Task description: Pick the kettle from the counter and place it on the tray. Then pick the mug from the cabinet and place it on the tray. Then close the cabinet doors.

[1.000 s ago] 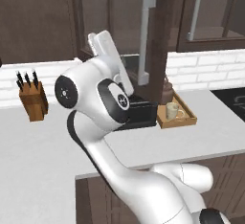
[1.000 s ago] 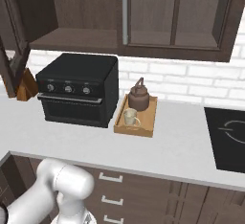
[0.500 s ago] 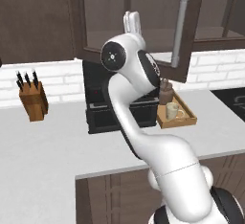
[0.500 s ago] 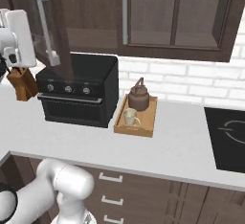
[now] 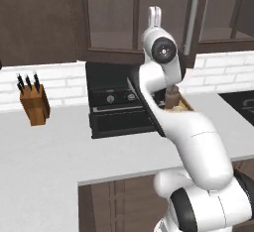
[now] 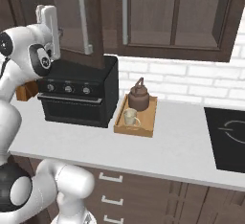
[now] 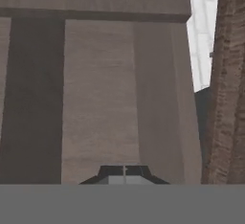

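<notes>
Mostly done; kettle [image 6: 139, 96] and mug [image 6: 129, 117] both sit in the tray [image 6: 143, 130] on the counter [image 6: 172, 144], beside the black oven [image 6: 79, 96]; what's left is the cabinet doors; left door [image 6: 76, 19] stands ajar, its bar handle [image 6: 85, 19] facing out, while the neighbouring door [image 6: 158, 12] looks shut; gripper [image 6: 49, 24] raised just beside the ajar door's outer face, hand view pressed close to wood panel [image 7: 100, 94]; can't tell how wide the fingers are; knife block [image 5: 33, 104] far left, well clear; oven top sits under the door's swing, probably no obstruction.
</notes>
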Available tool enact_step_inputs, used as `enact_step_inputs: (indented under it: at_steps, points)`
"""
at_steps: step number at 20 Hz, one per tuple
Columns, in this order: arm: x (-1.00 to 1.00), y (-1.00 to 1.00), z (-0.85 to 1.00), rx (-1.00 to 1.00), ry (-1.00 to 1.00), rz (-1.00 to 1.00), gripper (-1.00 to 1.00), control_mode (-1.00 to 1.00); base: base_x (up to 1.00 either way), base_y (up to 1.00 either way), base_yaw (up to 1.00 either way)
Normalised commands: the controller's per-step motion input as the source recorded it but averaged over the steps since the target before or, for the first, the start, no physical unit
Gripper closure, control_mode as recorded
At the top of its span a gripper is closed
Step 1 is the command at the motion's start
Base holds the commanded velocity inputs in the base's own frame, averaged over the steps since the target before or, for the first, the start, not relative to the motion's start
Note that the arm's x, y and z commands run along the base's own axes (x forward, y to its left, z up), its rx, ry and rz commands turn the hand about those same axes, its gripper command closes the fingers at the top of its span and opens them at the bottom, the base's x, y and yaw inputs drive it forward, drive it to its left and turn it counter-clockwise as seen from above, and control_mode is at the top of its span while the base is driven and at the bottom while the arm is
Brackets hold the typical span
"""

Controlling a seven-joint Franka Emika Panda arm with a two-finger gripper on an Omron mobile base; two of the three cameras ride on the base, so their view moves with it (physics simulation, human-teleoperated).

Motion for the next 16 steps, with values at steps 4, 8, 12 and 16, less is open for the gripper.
enact_step_inputs:
  at_steps: [4, 8, 12, 16]
  points:
    - [1.0, -0.07, 0.0, 0.22, 0.16, 0.16, 1.0, -1.0, 0.0, 0.0, 0.0]
    - [1.0, -0.05, 0.0, 0.15, 0.16, 0.07, 1.0, -1.0, 0.0, 0.0, 0.0]
    - [0.97, 0.0, -0.17, 0.08, 0.03, 0.07, 1.0, -1.0, 0.0, 0.0, 0.0]
    - [0.78, 0.0, -0.8, 0.0, -0.15, 0.05, 1.0, -1.0, 0.0, 0.0, 0.0]
